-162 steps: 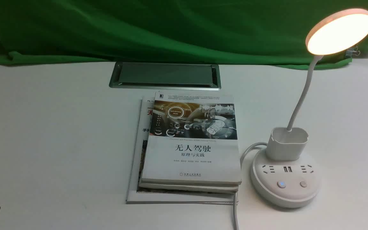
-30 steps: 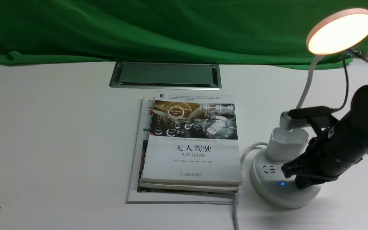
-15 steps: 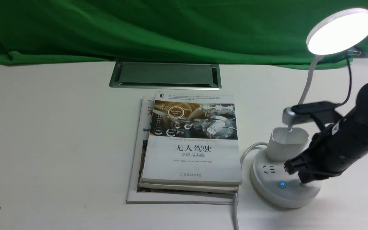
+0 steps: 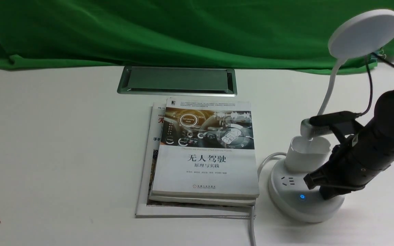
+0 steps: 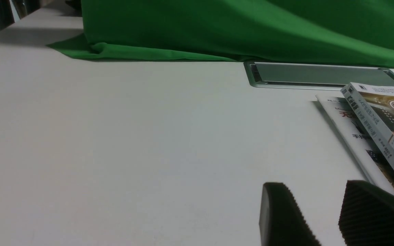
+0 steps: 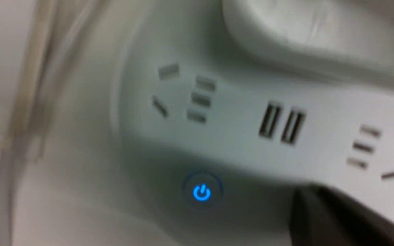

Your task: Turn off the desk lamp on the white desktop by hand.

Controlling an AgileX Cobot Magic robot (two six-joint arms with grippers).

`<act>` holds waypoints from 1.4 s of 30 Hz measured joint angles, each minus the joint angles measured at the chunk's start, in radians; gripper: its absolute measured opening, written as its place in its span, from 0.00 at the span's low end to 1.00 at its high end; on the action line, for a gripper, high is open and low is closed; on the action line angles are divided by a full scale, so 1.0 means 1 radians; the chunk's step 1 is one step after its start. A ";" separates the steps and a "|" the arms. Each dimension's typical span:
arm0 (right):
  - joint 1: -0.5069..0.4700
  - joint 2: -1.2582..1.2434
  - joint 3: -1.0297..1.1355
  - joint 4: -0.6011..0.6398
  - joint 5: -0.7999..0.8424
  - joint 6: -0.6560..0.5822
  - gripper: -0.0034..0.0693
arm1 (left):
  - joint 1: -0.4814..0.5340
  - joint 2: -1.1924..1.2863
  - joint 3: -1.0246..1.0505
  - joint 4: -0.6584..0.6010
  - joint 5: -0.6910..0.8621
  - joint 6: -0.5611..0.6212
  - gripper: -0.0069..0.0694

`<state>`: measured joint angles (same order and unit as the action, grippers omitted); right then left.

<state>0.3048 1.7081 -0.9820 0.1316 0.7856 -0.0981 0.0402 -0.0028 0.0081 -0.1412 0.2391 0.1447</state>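
**Lamp Goes Dark on Desk**

The lamp [image 4: 306,155], glowing a moment ago, is now sitting unlit right of the books [image 4: 205,153] on the white desktop [image 4: 63,136], green cloth [image 4: 183,30] draping behind. The right gripper [image 4: 323,189] is hanging over its base, grip unclear; the left gripper [image 5: 320,205] is resting narrowly parted.

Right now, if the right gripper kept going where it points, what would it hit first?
The right gripper would probably meet the desk lamp's round base, beside the blue-lit power button; whether it touches already is unclear.
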 joint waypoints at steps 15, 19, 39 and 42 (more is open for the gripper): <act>0.000 -0.118 0.000 -0.007 0.026 0.015 0.09 | 0.000 0.000 0.000 0.000 0.000 0.000 0.41; 0.000 -0.085 0.000 -0.007 0.023 0.015 0.09 | 0.000 0.000 0.000 0.000 0.000 0.000 0.41; 0.000 -0.118 0.016 -0.025 0.058 0.021 0.09 | 0.000 0.000 0.000 0.000 0.000 0.000 0.41; 0.000 -0.256 0.078 -0.025 0.058 0.024 0.09 | 0.000 0.000 0.000 0.000 0.000 0.000 0.41</act>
<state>0.3048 1.4522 -0.9043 0.1061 0.8439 -0.0745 0.0402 -0.0028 0.0081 -0.1412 0.2391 0.1447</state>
